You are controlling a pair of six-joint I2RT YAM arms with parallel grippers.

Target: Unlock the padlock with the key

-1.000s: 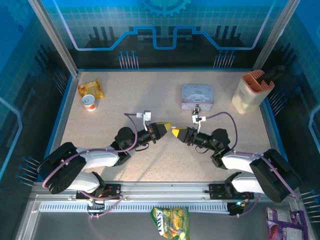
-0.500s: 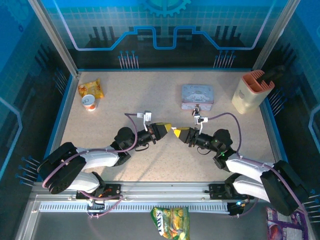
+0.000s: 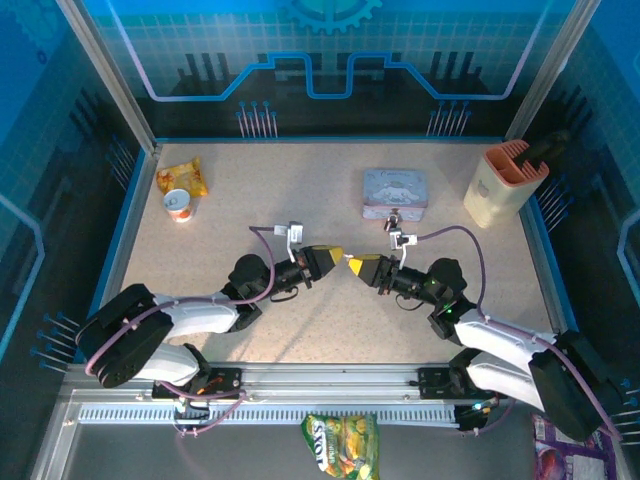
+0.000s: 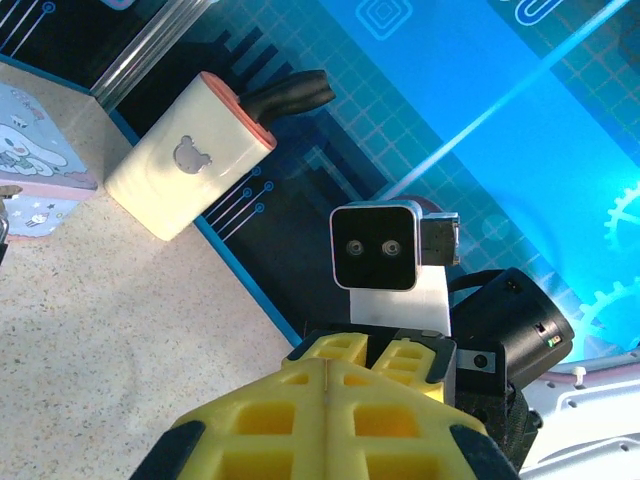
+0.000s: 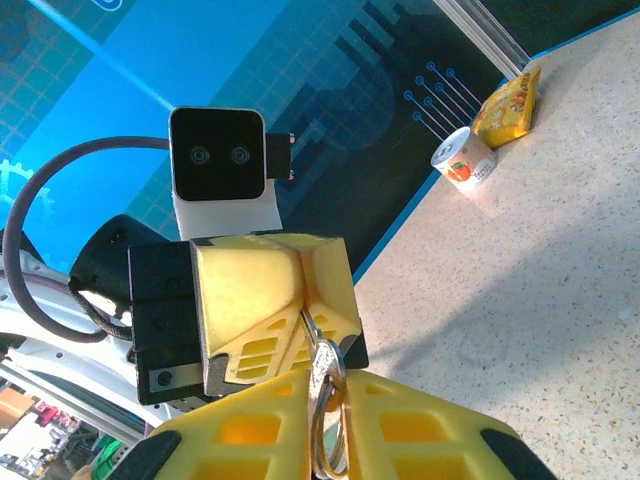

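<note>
Your left gripper clamped a small thin grey metal key (image 5: pixel 320 365). Your right gripper was partly open, its fingers around that key.

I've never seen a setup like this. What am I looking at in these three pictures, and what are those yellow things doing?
These are two robot arms bolted to the near edge of a table. The wide picture looks down from above and behind them. The other two come from a camera on each wrist, so each sees its own yellow fingers and the opposite arm. The left gripper and right gripper meet tip to tip mid-table. The left gripper pinches a small silvery metal piece; I cannot tell whether it is a key or part of a padlock. The right gripper is partly open. On the table lie a pale tin, a yellow snack packet, a small cup and a beige holder.
</note>
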